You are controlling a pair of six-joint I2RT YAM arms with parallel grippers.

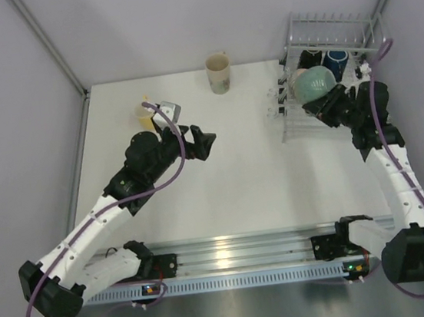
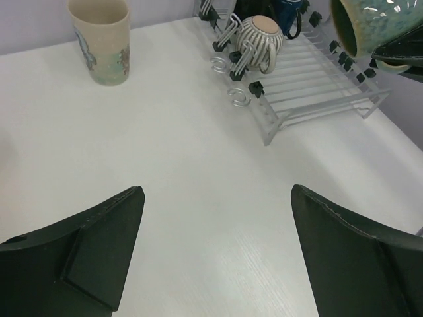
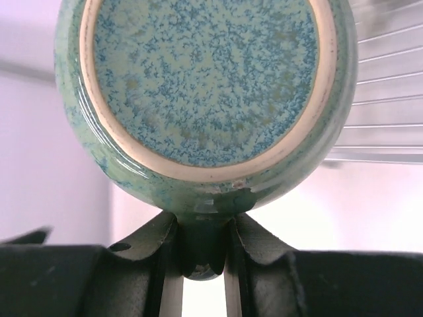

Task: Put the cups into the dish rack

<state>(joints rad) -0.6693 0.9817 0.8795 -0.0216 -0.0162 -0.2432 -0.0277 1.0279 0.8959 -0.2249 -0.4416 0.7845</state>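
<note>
My right gripper (image 3: pixel 203 238) is shut on the handle of a teal-green cup (image 3: pixel 205 79), whose speckled base fills the right wrist view. From above, that cup (image 1: pixel 316 82) hangs on its side over the front of the dish rack (image 1: pixel 332 20), with the right gripper (image 1: pixel 328 104) just below it. In the rack sit a grey ribbed cup (image 2: pixel 259 38), a dark blue cup (image 1: pixel 335 58) and a black cup (image 1: pixel 310 58). A tall cream cup (image 1: pixel 218 72) stands upright at the table's back. My left gripper (image 1: pixel 204 144) stands open and holds nothing, over mid table. A yellow cup (image 1: pixel 145 114) shows behind the left arm.
The rack (image 2: pixel 317 86) takes up the table's back right corner, close to the right wall. A grey wall stands along the left edge of the table. The arms' base rail (image 1: pixel 240 259) runs along the near edge.
</note>
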